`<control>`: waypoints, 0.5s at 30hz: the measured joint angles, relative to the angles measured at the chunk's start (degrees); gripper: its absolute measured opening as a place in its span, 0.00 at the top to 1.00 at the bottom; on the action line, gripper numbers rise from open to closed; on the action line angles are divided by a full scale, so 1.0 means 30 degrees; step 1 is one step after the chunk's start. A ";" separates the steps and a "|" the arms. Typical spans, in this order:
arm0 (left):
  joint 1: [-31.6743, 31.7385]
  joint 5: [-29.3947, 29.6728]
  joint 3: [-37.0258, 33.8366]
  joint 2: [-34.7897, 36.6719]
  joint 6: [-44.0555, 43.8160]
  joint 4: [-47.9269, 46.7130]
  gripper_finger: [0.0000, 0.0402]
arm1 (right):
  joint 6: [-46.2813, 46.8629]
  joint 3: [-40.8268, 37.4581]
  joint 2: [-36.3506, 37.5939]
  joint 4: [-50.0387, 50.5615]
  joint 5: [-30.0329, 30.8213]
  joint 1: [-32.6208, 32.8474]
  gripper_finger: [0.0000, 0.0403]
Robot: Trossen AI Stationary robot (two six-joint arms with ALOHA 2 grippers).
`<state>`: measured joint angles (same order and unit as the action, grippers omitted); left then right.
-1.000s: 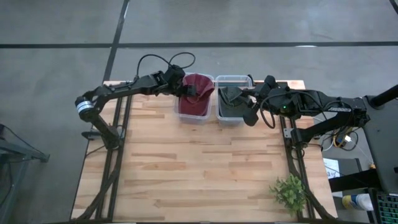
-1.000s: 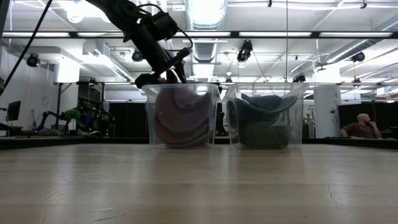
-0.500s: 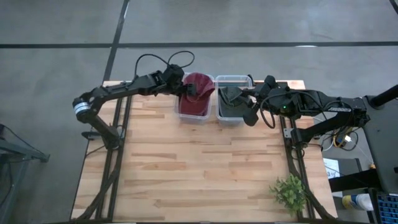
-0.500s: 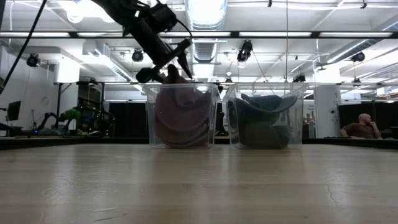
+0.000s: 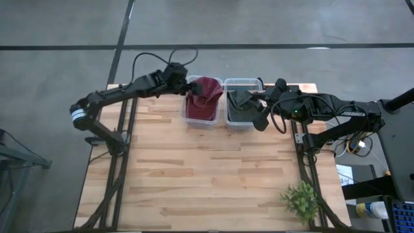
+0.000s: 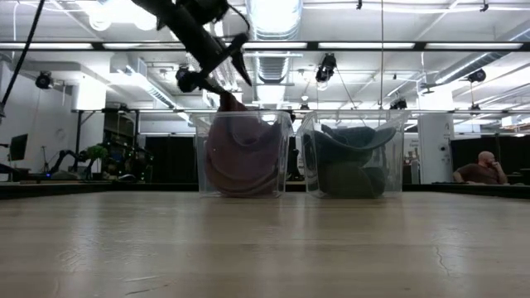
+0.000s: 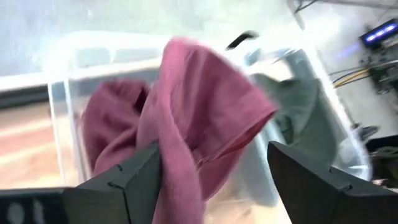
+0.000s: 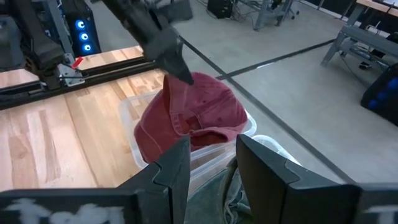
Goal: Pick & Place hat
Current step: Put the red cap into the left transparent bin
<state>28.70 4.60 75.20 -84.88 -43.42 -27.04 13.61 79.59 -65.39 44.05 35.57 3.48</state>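
Observation:
A dark red hat (image 5: pixel 206 92) lies crumpled in the left clear bin (image 5: pixel 202 122). One fold of it (image 6: pixel 226 101) pokes up above the rim. My left gripper (image 6: pixel 217 83) hangs open just over that fold, at the bin's far left corner; in the left wrist view the hat (image 7: pixel 205 106) fills the space between its fingers. A grey-green hat (image 5: pixel 240 103) lies in the right clear bin (image 5: pixel 243 125). My right gripper (image 5: pixel 257 103) is high above that bin, open by a narrow gap (image 8: pixel 213 168), with nothing in it. My left gripper stands with its open fingers on either side of the red hat's raised fold (image 7: pixel 180 155), coming slanting down from the table's left. The cloth shows right beside one finger (image 7: pixel 134 183). Whether that finger touches it, I cannot tell. The hat rests in its bin.
The two bins stand side by side at the table's far edge. A small green plant (image 5: pixel 301 199) sits at the near right corner. The wooden tabletop (image 5: pixel 207 175) in front of the bins is bare. A person (image 6: pixel 482 168) sits far behind the table.
My left gripper has risen from the rim of the red hat's bin. The hat has stayed in the bin, with one fold now standing above the rim.

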 joint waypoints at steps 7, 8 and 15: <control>-0.0637 0.1199 0.1535 0.0067 0.2895 0.0062 0.31 | 0.0352 0.0000 0.0003 -0.0010 0.0000 -0.0005 0.69; -0.0645 0.1452 0.1633 -0.0093 0.3305 0.0147 0.31 | 0.0413 0.0000 -0.0005 -0.0012 0.0000 -0.0005 0.69; -0.0470 0.1739 0.1551 -0.1656 0.4138 -0.0539 0.31 | 0.0472 0.0000 -0.0005 -0.0040 0.0000 0.0000 0.69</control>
<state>27.29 9.82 79.85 -89.85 -31.00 -28.65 15.03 79.59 -65.41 43.93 35.57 3.48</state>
